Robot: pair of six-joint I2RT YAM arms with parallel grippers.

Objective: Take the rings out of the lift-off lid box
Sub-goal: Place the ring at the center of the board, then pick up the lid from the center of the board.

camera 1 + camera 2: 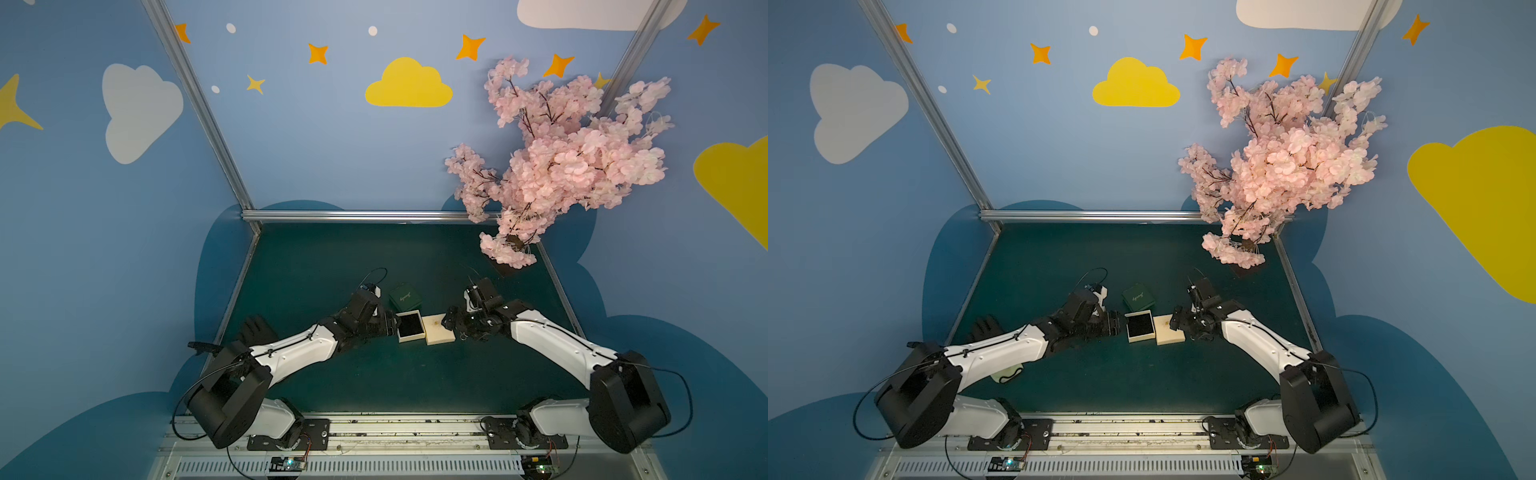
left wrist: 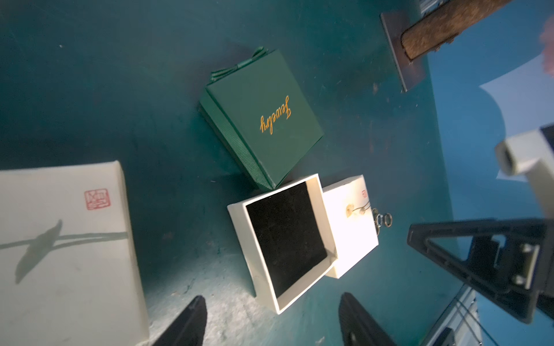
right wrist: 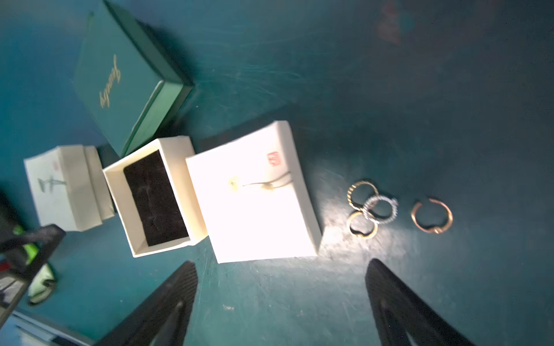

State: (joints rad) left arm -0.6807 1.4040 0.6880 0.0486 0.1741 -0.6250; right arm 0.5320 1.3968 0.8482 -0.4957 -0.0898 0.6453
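Four rings (image 3: 370, 204) lie beside the lid (image 3: 257, 215) — left fingers (image 2: 186, 323) and right fingers (image 3: 168, 302) spread, empty.

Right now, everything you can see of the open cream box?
The open cream box is a small paperboard base, lid off, sitting flat and upright on the green mat. A black velvety pad lines its floor; the rings are not inside. Its cream lid lies against one side, and the green jewelry box sits near a corner, contact unclear.
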